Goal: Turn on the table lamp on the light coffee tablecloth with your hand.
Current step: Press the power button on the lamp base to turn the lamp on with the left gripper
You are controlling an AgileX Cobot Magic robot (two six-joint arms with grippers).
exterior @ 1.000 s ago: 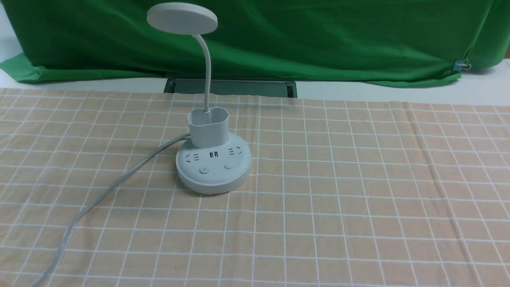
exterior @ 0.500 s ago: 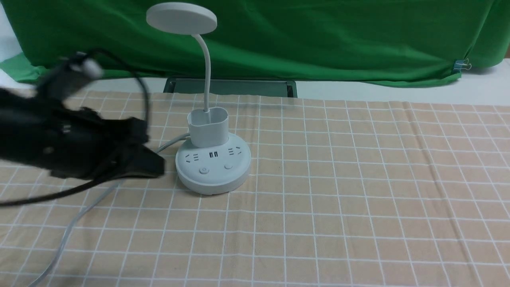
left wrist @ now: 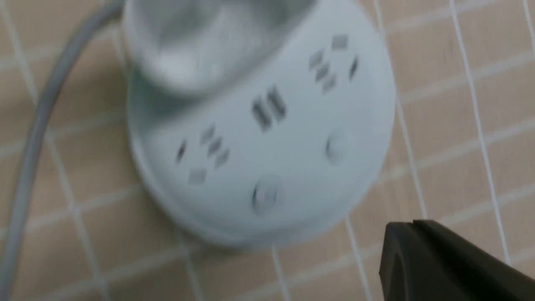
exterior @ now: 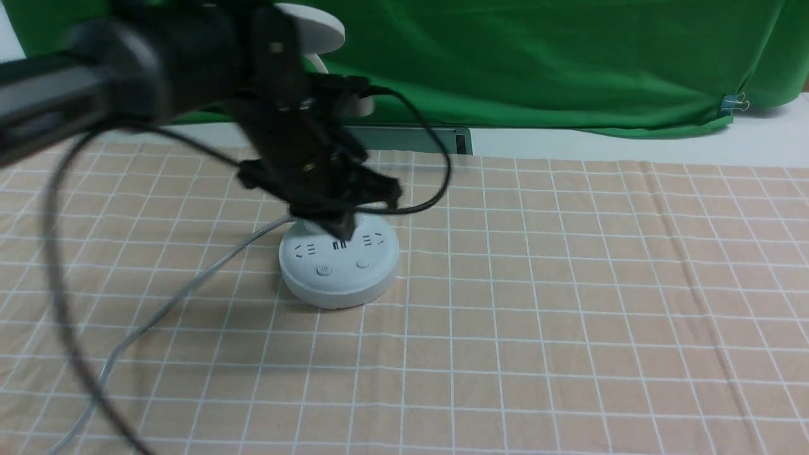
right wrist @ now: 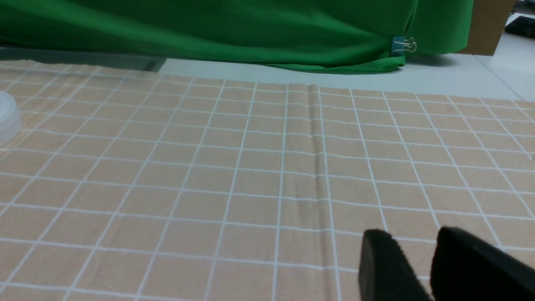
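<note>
The white table lamp [exterior: 339, 268] stands on the light coffee tablecloth [exterior: 569, 284], its pale cord [exterior: 189, 291] trailing toward the near left. My left arm crosses in front of its neck and cup, leaving part of the disc head [exterior: 328, 31] showing. The left gripper [exterior: 341, 230] points down just above the back of the round base, fingers pressed together and holding nothing. The blurred left wrist view has the base [left wrist: 292, 167], its two buttons [left wrist: 265, 194] [left wrist: 336, 146] and the shut gripper [left wrist: 411, 223] apart from them. The right gripper [right wrist: 413, 236] is open over the cloth [right wrist: 209, 167].
A green cloth [exterior: 537, 57] hangs along the back, held by a binder clip [exterior: 733, 102] at the right. A dark flat frame [exterior: 411, 136] lies behind the lamp on the white tabletop [exterior: 632, 145]. The left arm's black cable [exterior: 436, 170] loops beside the lamp.
The left arm, out of view a second ago, came in from the left and descended; its gripper now hangs over the lamp base. The lamp has not moved.
</note>
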